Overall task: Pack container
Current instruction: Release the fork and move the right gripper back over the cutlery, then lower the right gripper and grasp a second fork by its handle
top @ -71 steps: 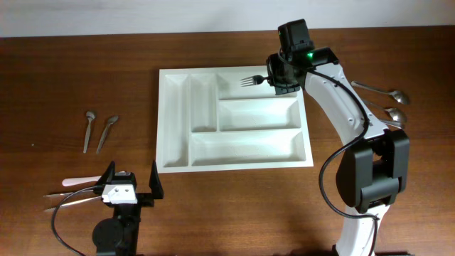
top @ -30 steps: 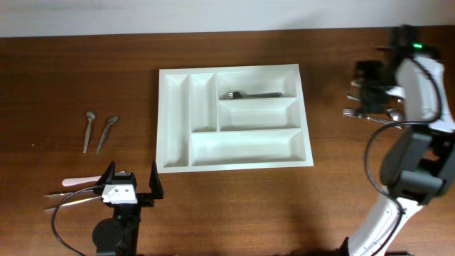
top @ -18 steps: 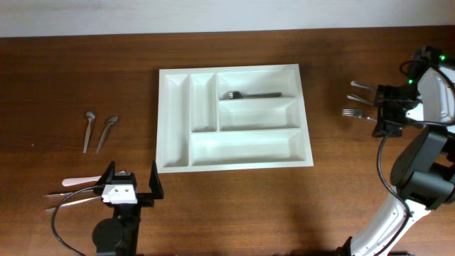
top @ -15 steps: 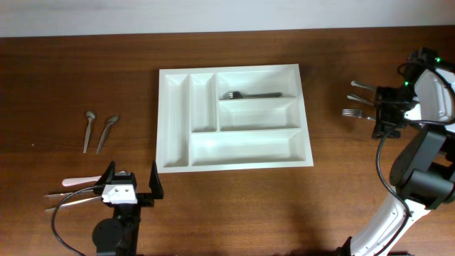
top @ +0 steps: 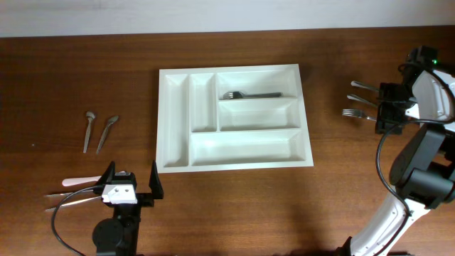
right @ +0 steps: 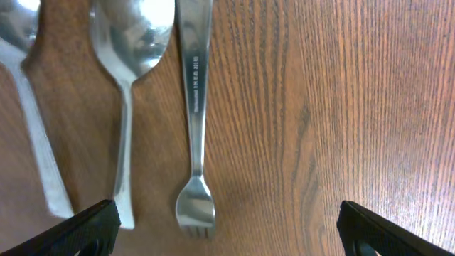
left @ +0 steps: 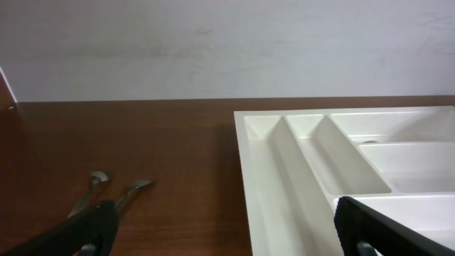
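Right gripper [top: 389,117] wide open, empty, over silver metal fork [right: 193,114] beside silver spoons [right: 128,43]; open brown wooden table [right: 320,107] alongside; left gripper [top: 131,178] wide, empty.

Left end effector [top: 131,178], right end effector [top: 389,116] spread (empty).

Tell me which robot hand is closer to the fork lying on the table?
The right one. The right gripper hovers open just above that fork, beside two spoons. The left gripper sits far away, on the other side of the white tray.

1 tray [top: 234,164], 2 forks [top: 250,94] [top: 353,112], 4 spoons [top: 88,130] [top: 106,133] [right: 128,142] [right: 40,142], misc. part-hidden utensils [top: 71,182].
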